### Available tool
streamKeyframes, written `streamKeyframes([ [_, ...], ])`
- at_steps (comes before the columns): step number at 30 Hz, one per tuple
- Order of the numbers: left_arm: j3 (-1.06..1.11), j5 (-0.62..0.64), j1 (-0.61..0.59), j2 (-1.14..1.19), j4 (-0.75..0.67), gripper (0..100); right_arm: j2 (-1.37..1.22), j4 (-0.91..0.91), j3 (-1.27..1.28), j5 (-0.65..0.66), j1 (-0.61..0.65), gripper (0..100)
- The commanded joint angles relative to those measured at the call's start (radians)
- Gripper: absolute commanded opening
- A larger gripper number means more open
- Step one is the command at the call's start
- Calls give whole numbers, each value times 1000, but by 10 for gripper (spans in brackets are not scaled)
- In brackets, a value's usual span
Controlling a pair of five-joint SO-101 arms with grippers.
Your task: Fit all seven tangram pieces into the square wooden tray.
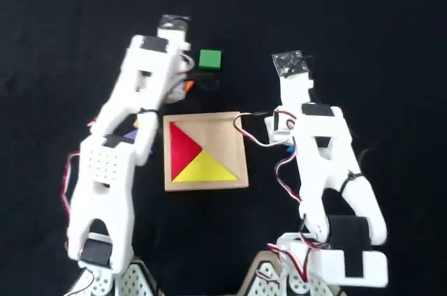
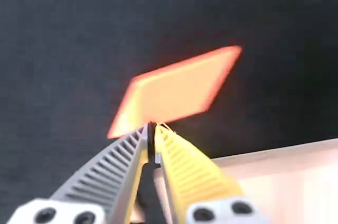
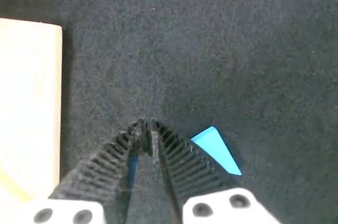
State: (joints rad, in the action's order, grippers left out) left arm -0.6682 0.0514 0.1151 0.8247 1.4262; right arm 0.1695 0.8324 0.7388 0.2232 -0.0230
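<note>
Black cloth covered the bench (image 1: pixel 391 65), where the square wooden tray (image 1: pixel 206 186) held 2 triangles, so the left gripper (image 2: pixel 152 126), closed tight, touched the orange parallelogram piece (image 2: pixel 177 89) just outside it, likely to nudge it, while the right gripper (image 3: pixel 145 124), likewise closed, hung over a light-blue triangle piece (image 3: pixel 216 150).

Red piece (image 1: pixel 180 149) and yellow piece (image 1: pixel 204 170) lie in the tray (image 1: pixel 223 135) (green square (image 1: pixel 209 58) beyond it).

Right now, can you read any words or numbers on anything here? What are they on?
None: no word, number or sign can be read in any view.
The wooden tray, red triangle, yellow triangle, green square, orange piece and blue piece are all plain.
</note>
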Motion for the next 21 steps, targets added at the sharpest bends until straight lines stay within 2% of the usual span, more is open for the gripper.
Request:
streamKeyframes([
  [1, -177, -98, -82, -49, 69, 30, 41, -14, -4, 9, 15, 12],
  [5, -367, -296, -90, -104, 120, 30, 41, -15, -4, 9, 15, 12],
  [8, -441, -568, -101, -114, 140, 33, 41, -17, -4, 9, 15, 12],
  [11, -394, -879, -104, -86, 161, 35, 41, -17, -4, 9, 15, 12],
  [13, -354, -1000, -104, -52, 173, 73, 41, -18, -4, 9, 15, 12],
  [15, -335, -1076, -104, -11, 175, 157, 41, -18, -4, 9, 15, 12],
  [18, -371, -1069, -102, 54, 170, 275, 41, -18, -4, 9, 15, 13],
  [21, -435, -1059, -81, 110, 163, 243, 41, -18, -4, 9, 15, 13],
])
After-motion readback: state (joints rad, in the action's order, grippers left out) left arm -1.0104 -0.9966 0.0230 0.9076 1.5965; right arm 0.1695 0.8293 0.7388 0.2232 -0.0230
